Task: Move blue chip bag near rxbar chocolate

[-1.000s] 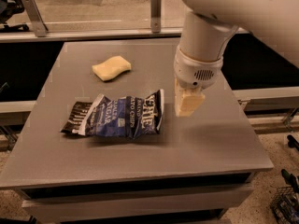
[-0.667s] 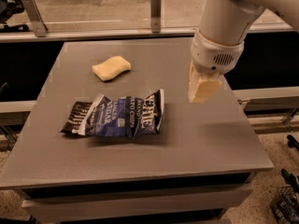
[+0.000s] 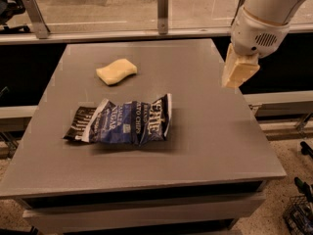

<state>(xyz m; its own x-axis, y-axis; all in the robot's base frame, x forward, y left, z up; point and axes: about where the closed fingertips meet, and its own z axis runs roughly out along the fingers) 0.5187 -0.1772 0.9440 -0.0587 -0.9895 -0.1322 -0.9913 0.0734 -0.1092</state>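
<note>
The blue chip bag (image 3: 132, 122) lies flat and crinkled on the grey table (image 3: 195, 151), left of centre. The rxbar chocolate (image 3: 79, 124), a small dark bar with white text, lies at the bag's left end, touching it or partly tucked under it. My gripper (image 3: 238, 72) hangs from the white arm (image 3: 266, 18) above the table's right edge, well to the right of the bag and higher than it, holding nothing that I can see.
A pale yellow sponge (image 3: 116, 71) lies on the table behind the bag. A rail with metal posts (image 3: 162, 6) runs behind the table. A wire basket (image 3: 299, 214) stands on the floor at the lower right.
My gripper has moved from beside the bag's right end to the right and up, out to the table's right edge. The bag, bar and sponge have not moved.
</note>
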